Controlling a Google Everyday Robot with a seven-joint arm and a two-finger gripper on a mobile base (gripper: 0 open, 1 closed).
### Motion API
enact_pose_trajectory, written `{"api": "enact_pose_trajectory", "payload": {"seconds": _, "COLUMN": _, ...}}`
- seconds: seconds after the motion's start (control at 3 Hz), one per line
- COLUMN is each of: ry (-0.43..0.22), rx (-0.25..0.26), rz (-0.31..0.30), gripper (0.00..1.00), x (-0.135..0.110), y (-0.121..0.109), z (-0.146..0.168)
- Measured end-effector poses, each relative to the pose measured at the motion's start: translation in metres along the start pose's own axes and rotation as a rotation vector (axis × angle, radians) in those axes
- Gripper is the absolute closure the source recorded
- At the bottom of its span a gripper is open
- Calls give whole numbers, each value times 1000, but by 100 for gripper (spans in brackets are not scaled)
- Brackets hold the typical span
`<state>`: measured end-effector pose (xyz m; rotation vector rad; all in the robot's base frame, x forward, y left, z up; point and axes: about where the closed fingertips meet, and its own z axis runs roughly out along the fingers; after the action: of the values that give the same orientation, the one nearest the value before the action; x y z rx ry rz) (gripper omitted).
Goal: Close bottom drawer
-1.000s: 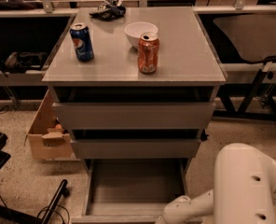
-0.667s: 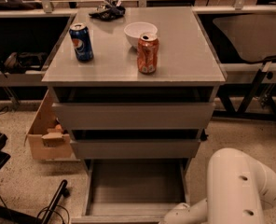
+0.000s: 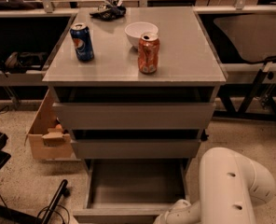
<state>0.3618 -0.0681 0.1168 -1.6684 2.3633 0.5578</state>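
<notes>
The bottom drawer [image 3: 133, 185] of the grey cabinet is pulled far out, its long grey tray showing empty and its front panel [image 3: 114, 215] at the picture's bottom edge. The middle drawer front [image 3: 135, 148] and the taller upper drawer front [image 3: 134, 115] above it stand slightly out. My white arm [image 3: 226, 185] reaches down at the lower right, its wrist [image 3: 177, 214] next to the drawer's front right corner. The gripper itself is below the picture's edge and out of view.
On the cabinet top [image 3: 194, 55] stand a blue soda can [image 3: 82, 42], an orange soda can [image 3: 148, 53], a white bowl [image 3: 140, 32] and a dark bundle [image 3: 108, 10]. A cardboard box [image 3: 47, 134] sits on the floor left of the cabinet. Dark table frames flank both sides.
My arm has shifted left and lower toward the drawer's front right corner. The drawer stands slightly less far open than before.
</notes>
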Motion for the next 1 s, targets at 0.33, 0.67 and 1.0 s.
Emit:
{"api": "enact_pose_trajectory", "payload": {"seconds": 0.33, "ry": -28, "rx": 104, "rz": -2, "gripper": 100, "x": -13, "y": -52, "z": -26}}
{"api": "enact_pose_trajectory", "payload": {"seconds": 0.67, "ry": -34, "rx": 125, "rz": -6, "gripper": 100, "x": -16, "y": -60, "z": -31}}
{"api": "enact_pose_trajectory", "payload": {"seconds": 1.0, "ry": -44, "rx": 170, "rz": -45, "gripper": 100, "x": -28, "y": -79, "z": -40}}
